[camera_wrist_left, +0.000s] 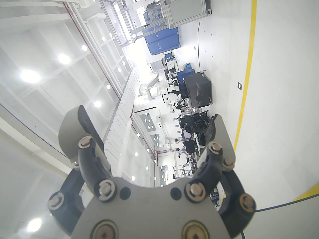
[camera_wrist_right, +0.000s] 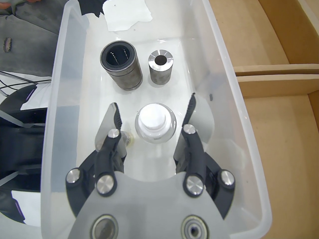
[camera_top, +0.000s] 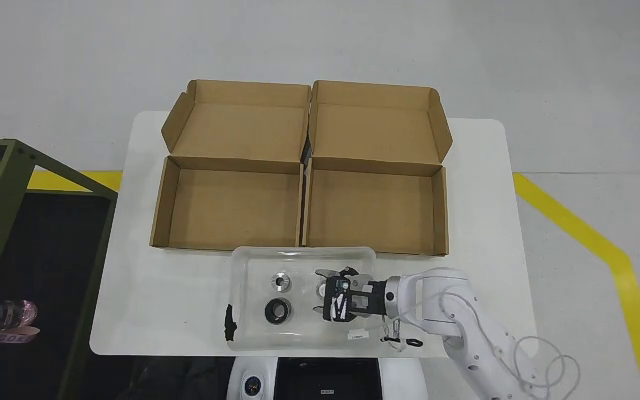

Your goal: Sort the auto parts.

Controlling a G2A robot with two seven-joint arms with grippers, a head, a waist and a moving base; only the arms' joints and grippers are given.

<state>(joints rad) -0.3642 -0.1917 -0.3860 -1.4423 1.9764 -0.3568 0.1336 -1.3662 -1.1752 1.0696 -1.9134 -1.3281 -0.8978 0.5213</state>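
While the right pincer (camera_wrist_right: 154, 100) gapes, the bin (camera_wrist_right: 219, 58) holds a white part (camera_wrist_right: 155, 120).

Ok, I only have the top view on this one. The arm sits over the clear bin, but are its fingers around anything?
Observer: The right wrist view shows the right gripper open. It straddles a round white-topped part without touching it.
Operator: What else is in there? I just see two small discs.
Observer: Those are upright metal cylinders. One is a larger dark bushing, the other a smaller steel sleeve, and they stand apart.
Operator: And the left arm?
Observer: The left gripper is open with nothing between its fingers, and it faces out into the hall.
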